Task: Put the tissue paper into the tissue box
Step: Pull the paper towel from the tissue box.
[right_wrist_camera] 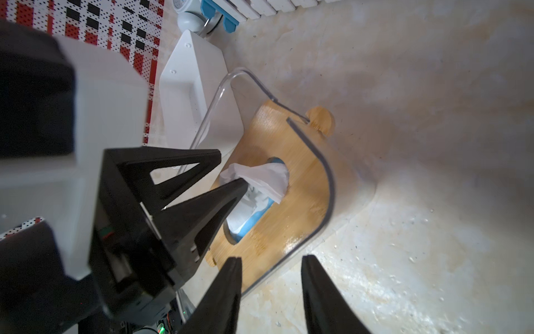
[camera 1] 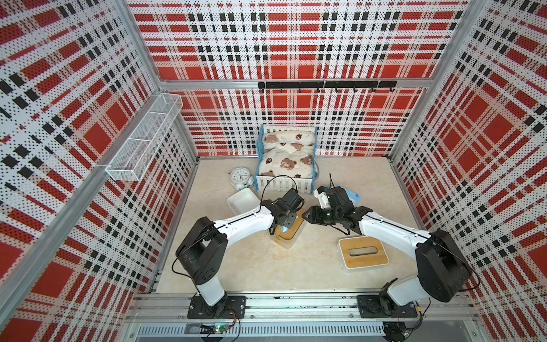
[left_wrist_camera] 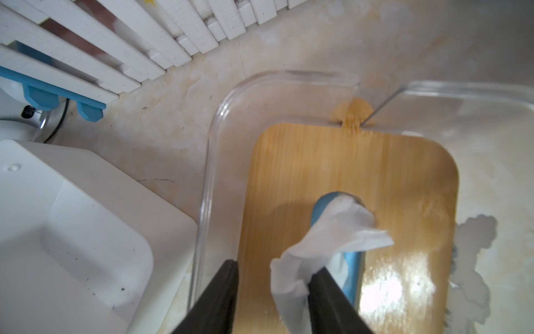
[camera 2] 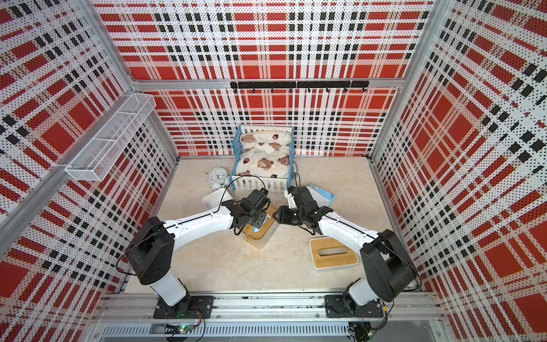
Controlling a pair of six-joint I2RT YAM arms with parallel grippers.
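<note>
Scene: Two robot arms meet over a clear tissue box [left_wrist_camera: 208, 173] capped by a bamboo lid [left_wrist_camera: 303, 162], apparently midway through a refill.
Tissue paper: One blue-wrapped pack [right_wrist_camera: 254, 224] sits inside the clear box and shows through the lid's slot. Its top white sheet [left_wrist_camera: 341, 228] stands up through that slot. A second pack [camera 2: 324, 194] lies on the table behind the right arm, near the toy bed [camera 2: 260, 183].
Left gripper [left_wrist_camera: 274, 266]: Jaws apart at a middling gap. The sheet drapes against one finger and is not pinched.
Right gripper [right_wrist_camera: 271, 258]: Jaws apart and empty, hovering just beside the box's rim.
Handling: The sheet is likely feather-light, limp and easily torn, so it wants a gentle pinch near its free tip. The loose pack, soft and slick in its plastic wrap, is best squeezed across its narrow sides.
Hard to see: The right arm hides most of the second pack in the top left view. The left wrist view is blurred, so whether the sheet clings to the finger is uncertain. The other tissue box [camera 1: 363, 251], lid on, gives no sign of its contents.
</note>
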